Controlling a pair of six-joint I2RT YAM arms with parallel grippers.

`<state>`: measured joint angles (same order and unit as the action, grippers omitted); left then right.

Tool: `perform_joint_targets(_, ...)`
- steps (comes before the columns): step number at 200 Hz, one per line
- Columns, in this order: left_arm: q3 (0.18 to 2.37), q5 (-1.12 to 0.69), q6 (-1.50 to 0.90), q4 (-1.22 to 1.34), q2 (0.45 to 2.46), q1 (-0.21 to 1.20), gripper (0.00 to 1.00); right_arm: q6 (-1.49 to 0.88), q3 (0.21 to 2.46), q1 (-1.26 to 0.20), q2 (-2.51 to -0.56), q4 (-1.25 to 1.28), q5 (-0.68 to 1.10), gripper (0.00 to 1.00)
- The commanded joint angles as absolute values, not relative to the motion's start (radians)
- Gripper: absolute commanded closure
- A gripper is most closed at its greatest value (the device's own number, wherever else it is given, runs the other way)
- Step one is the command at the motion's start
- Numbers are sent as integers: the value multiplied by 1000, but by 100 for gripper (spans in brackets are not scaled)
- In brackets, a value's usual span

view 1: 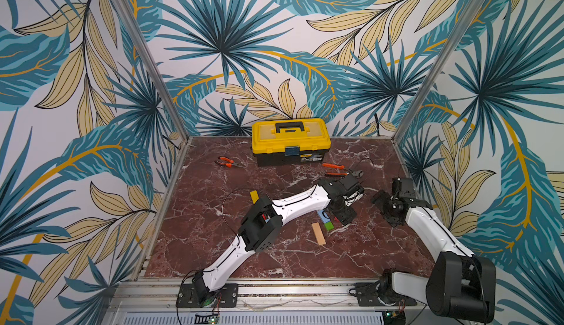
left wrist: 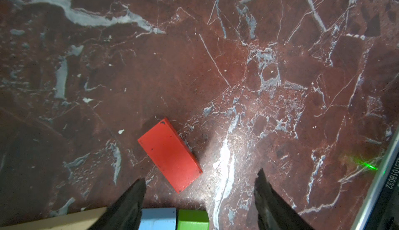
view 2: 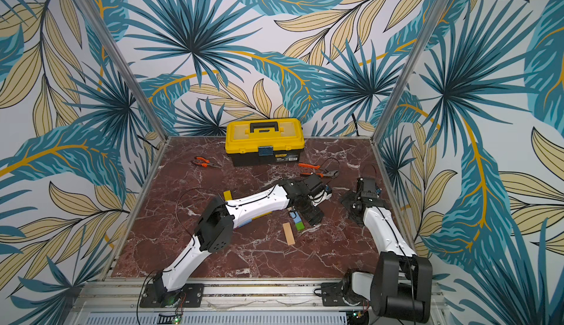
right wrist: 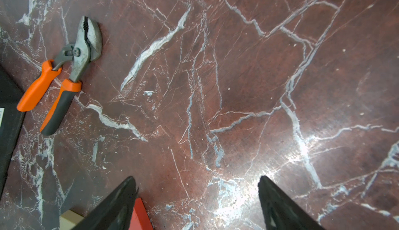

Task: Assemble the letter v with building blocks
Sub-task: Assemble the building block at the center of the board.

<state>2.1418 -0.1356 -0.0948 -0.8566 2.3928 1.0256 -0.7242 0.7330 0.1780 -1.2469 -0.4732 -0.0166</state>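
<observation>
Fingers [left wrist: 127,207] of the left gripper [left wrist: 200,175] were spread, nothing clamped, either side of the light-blue block [left wrist: 157,218] and green cube [left wrist: 192,219], the red block [left wrist: 170,153] lying just ahead, likely lined up for a pick; the right gripper [right wrist: 197,177] was parked wide apart.

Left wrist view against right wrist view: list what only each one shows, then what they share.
Only the left wrist view: a whole red block lying flat, plus the light-blue block and green cube at the frame edge. Only the right wrist view: the orange-handled pliers and a sliver of a red piece. Shared: the marble table, a tan piece at the frame edge, and each view's own gripper, left gripper and right gripper, open and empty.
</observation>
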Motion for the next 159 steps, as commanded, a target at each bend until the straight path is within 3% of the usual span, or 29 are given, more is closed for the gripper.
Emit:
perform_joint_targets(1,2161,-129,-104,-861,2429,1016,23,-705,714,184,-1260,-466,-11,11)
perform_joint_targets(159,2186,-130,-121,-860,2480,985,29,-691,708,183,-1293,-448,3,11)
